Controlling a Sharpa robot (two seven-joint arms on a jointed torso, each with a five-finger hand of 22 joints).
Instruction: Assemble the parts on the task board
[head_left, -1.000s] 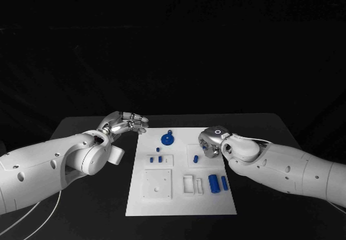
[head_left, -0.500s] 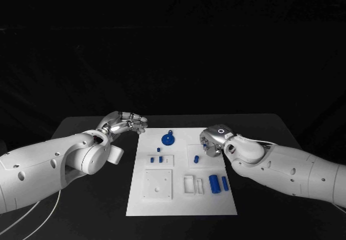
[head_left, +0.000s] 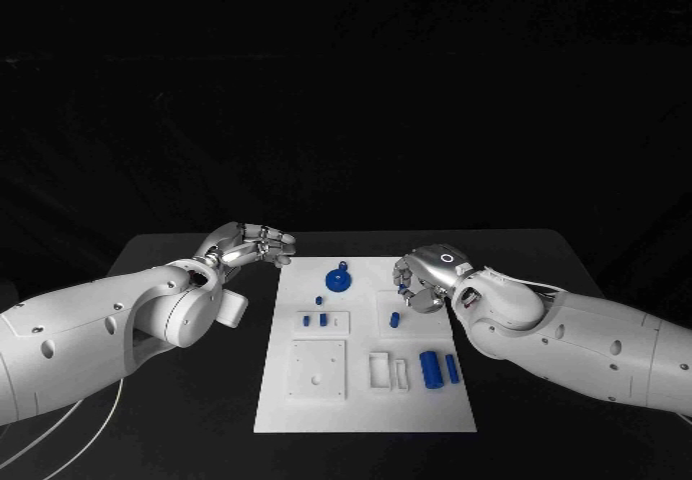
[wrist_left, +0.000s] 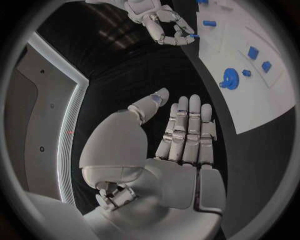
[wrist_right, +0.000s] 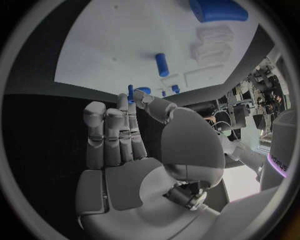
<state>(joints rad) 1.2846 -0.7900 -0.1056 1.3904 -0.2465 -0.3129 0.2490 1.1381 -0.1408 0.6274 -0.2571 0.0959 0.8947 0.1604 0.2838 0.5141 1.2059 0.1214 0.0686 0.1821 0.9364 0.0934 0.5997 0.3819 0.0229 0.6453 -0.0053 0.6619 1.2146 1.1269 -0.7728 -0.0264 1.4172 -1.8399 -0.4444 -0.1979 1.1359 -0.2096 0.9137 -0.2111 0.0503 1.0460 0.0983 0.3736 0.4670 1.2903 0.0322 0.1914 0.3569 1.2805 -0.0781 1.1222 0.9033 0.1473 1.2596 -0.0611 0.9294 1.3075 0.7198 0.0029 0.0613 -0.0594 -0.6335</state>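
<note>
1. Task board (head_left: 361, 400) mid-table, long axis running away from the robot.
2. Parts: one gear (head_left: 336, 279) at far end; two cylinders (head_left: 438, 369) lying side by side, axes parallel to the board's.
3. Left hand (head_left: 248, 246) off board, fingers spread, empty.
4. Right hand (head_left: 423, 278) over the board's right edge, thumb and finger pinching a small blue peg.

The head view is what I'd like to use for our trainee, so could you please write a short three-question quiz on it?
1. True or false: the left robot hand holds a blue part.
2. Which robot hand is at the edge of the white board? A) left B) right
3. Fill in: the blue gear lies at the board's ____ end, seen from the robot.

Key: 1 false, since its fingers hold nothing in the left wrist view. 2 B. 3 far.
</note>
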